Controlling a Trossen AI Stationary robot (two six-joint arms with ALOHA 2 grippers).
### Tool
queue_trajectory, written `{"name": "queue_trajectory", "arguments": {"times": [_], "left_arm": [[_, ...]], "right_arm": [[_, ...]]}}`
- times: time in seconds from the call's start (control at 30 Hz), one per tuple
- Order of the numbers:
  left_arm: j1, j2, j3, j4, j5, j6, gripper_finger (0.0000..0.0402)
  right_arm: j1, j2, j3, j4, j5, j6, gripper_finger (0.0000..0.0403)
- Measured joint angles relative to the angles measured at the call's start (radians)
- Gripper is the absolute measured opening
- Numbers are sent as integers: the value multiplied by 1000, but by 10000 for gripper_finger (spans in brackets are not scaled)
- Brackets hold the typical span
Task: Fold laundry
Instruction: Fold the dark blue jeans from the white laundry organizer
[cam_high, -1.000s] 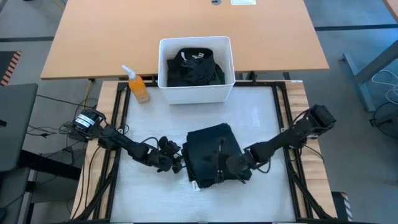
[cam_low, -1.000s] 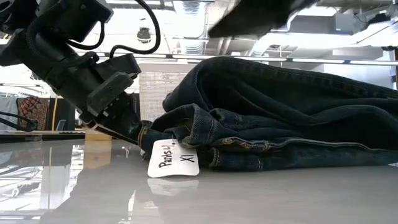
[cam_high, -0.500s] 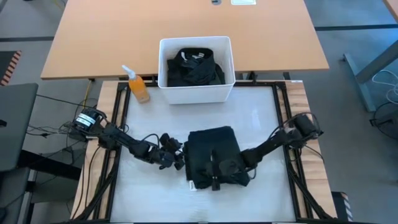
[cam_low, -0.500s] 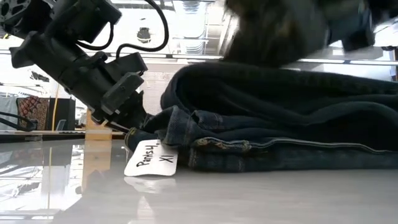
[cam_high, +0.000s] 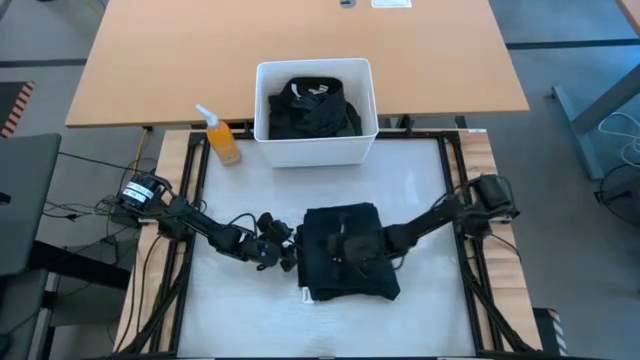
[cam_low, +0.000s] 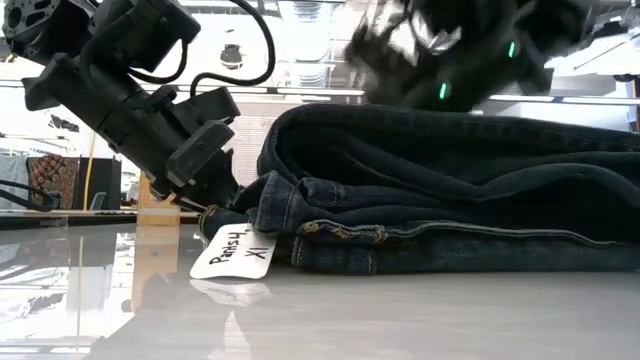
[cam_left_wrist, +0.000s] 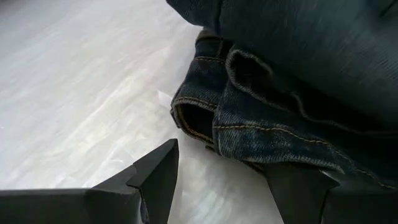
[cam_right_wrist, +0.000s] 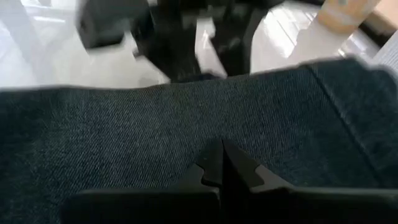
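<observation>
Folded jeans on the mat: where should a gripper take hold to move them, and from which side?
Probably the stacked waistband edge of the folded jeans, approached level from the left gripper side: the layers' ends lie exposed there, just ahead of its open fingers.

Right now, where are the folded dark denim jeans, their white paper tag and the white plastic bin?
folded dark denim jeans (cam_low: 450, 190), low view, top fold.
white paper tag (cam_low: 232, 252), low view, its written face.
white plastic bin (cam_high: 312, 152), high view, front wall.

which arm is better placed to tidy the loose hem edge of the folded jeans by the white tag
Left. The left gripper sits open at the left edge of the folded jeans, its fingers straddling the hem beside the white tag. The right gripper is shut on top of the stack's middle, away from that edge.
</observation>
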Motion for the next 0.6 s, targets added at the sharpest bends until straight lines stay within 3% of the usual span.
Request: {"name": "queue_trajectory", "arguments": {"times": [0.23, 0.4, 0.5, 0.6], "left_arm": [[9, 0, 0, -4, 35, 32, 217], [29, 0, 0, -4, 66, 31, 217], [47, 0, 0, -2, 86, 31, 217], [63, 0, 0, 2, 88, 31, 217]], "right_arm": [[-30, 131, 1, 197, -86, 70, 22], [-11, -29, 0, 146, -128, -19, 23], [-13, -135, 4, 92, -78, -115, 22], [-61, -146, 1, 69, -35, -182, 22]]}}
